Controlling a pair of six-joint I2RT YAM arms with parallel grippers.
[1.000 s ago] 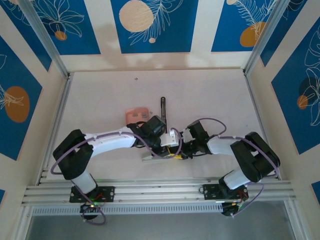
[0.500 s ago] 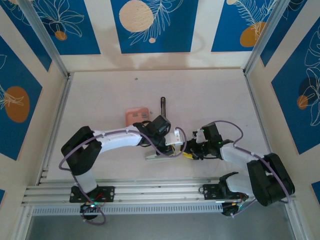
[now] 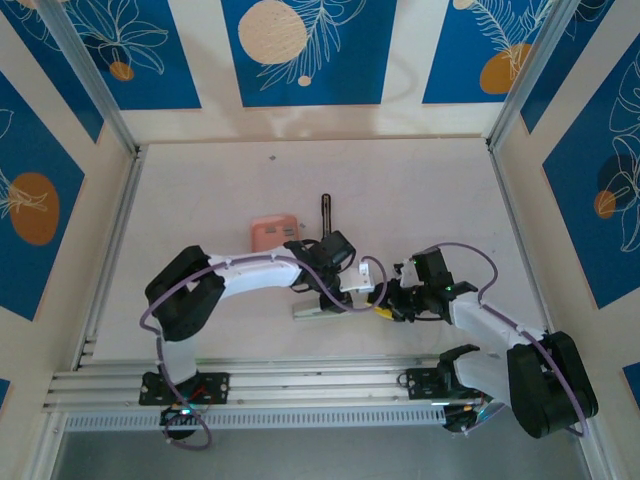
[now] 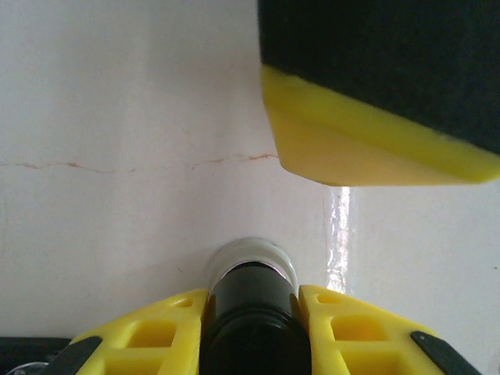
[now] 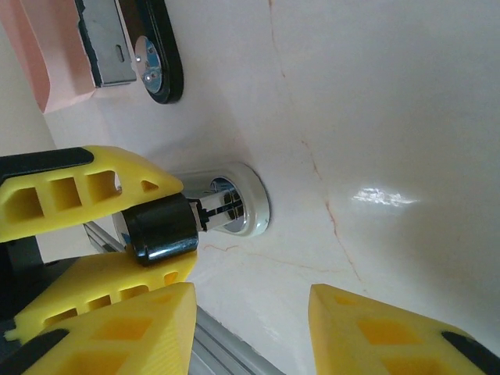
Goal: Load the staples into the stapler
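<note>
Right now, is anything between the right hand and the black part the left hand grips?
Nothing visible. The black part clamped in the left hand sits just beyond the open right hand, with only bare table between them.

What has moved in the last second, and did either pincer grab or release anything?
The left pincer swung to the right, clamped on a stubby black part. The right arm pulled back to the right; the right pincer opened wider and is now empty. I cannot tell whether it released anything. The pink box and black bar lie where they were; the silver bar shifted a little to the right.
</note>
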